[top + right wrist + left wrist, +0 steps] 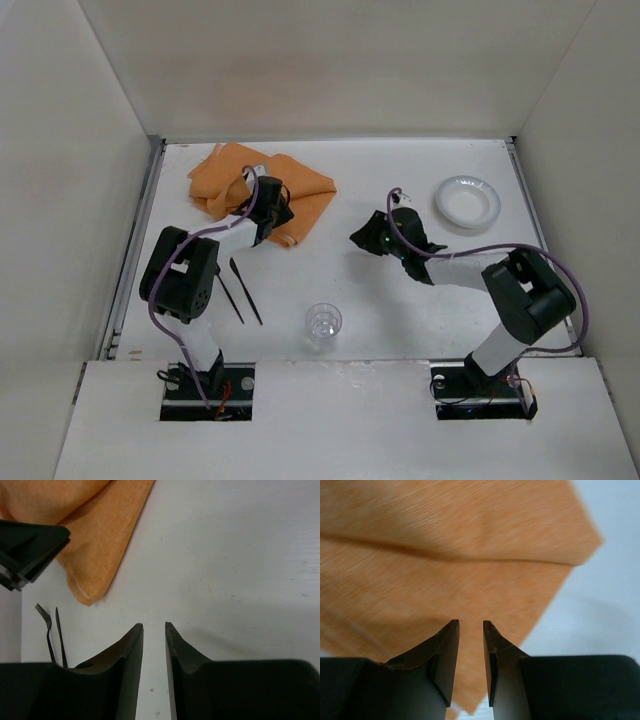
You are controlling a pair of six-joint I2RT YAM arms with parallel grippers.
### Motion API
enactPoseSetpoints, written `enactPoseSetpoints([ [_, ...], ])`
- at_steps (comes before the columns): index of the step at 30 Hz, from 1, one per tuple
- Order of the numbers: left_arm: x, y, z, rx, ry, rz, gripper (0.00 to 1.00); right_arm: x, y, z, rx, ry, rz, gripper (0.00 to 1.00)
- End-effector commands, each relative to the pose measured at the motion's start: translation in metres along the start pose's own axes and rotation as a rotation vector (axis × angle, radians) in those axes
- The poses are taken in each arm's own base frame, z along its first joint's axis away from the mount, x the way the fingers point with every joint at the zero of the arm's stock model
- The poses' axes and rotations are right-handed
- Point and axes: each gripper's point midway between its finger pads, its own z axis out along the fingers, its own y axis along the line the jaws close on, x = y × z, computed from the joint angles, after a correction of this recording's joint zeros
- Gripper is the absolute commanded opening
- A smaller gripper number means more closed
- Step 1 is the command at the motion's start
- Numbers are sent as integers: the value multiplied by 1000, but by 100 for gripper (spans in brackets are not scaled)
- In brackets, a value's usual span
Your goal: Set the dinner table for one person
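Near the orange cloth (pixel 100 545), only the right wrist shows, seemingly, a fork (pixel 48 630).

A crumpled orange cloth (pixel 310 195) lies at upper left. A white plate (pixel 467 202) sits at upper right, well apart. A clear glass (pixel 323 322) stands lower centre, with a black fork (pixel 47 630) and slim black utensil (pixel 60 637) side by side left of it.

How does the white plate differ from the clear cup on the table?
The white plate is opaque, wide and shallow; the clear cup is see-through, narrower and deeper. The plate sits at the far right; the cup stands toward the near edge, about mid-width. Both stand alone on the dinner table.
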Motion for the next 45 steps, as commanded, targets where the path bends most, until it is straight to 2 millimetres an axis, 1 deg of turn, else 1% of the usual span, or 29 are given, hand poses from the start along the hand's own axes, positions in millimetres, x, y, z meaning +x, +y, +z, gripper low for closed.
enactPoseSetpoints([
  [1, 25, 30, -1, -39, 39, -43, 24, -4, 33, 12, -75, -10, 20, 36],
  [3, 26, 43, 0, -64, 22, -45, 24, 2, 37, 18, -75, 1, 49, 46],
  [5, 24, 53, 3, -95, 11, -40, 28, 9, 42, 25, -72, 17, 81, 51],
  [7, 23, 57, 5, -109, -2, -39, 40, 16, 46, 32, -71, 35, 121, 52],
  [8, 24, 59, 7, -111, -4, -37, 43, 20, 48, 36, -68, 45, 137, 53],
  [10, 30, 62, 12, -119, 5, -35, 48, 26, 49, 44, -61, 61, 180, 54],
  [11, 34, 63, 13, -122, 16, -35, 48, 30, 50, 46, -57, 69, 199, 55],
  [12, 37, 62, 14, -118, 26, -32, 47, 32, 51, 49, -55, 72, 212, 55],
  [13, 43, 61, 14, -112, 38, -28, 45, 34, 53, 52, -53, 72, 217, 55],
  [15, 60, 62, 13, -106, 71, -17, 36, 38, 55, 55, -48, 74, 218, 55],
  [17, 83, 59, 14, -91, 108, -3, 29, 41, 55, 57, -39, 68, 221, 55],
  [19, 103, 54, 12, -70, 151, -1, 24, 43, 54, 58, -28, 63, 223, 55],
  [22, 125, 37, 7, -17, 182, -8, 22, 46, 47, 58, -8, 61, 228, 56],
  [24, 134, 23, 1, 23, 207, -12, 22, 47, 43, 56, 2, 55, 238, 57],
  [27, 135, 11, -10, 66, 218, -14, 21, 46, 38, 52, 17, 40, 242, 61],
  [30, 129, 7, -23, 92, 206, -18, 21, 46, 27, 44, 43, 16, 240, 62],
  [32, 121, 5, -34, 108, 194, -24, 23, 45, 19, 43, 58, 12, 249, 62],
  [34, 111, 2, -44, 118, 167, -20, 28, 43, 14, 43, 67, 6, 252, 62],
  [36, 102, 5, -51, 101, 127, -24, 38, 43, 9, 44, 77, 8, 257, 62],
  [38, 100, 6, -52, 89, 116, -10, 41, 45, 11, 46, 73, 20, 266, 61],
  [40, 102, 10, -48, 71, 121, 6, 43, 49, 18, 48, 54, 47, 261, 61],
  [42, 108, 17, -43, 52, 134, 16, 43, 51, 19, 49, 54, 58, 264, 61],
  [45, 113, 29, -41, 23, 143, 23, 42, 57, 18, 41, 56, 77, 269, 61],
])
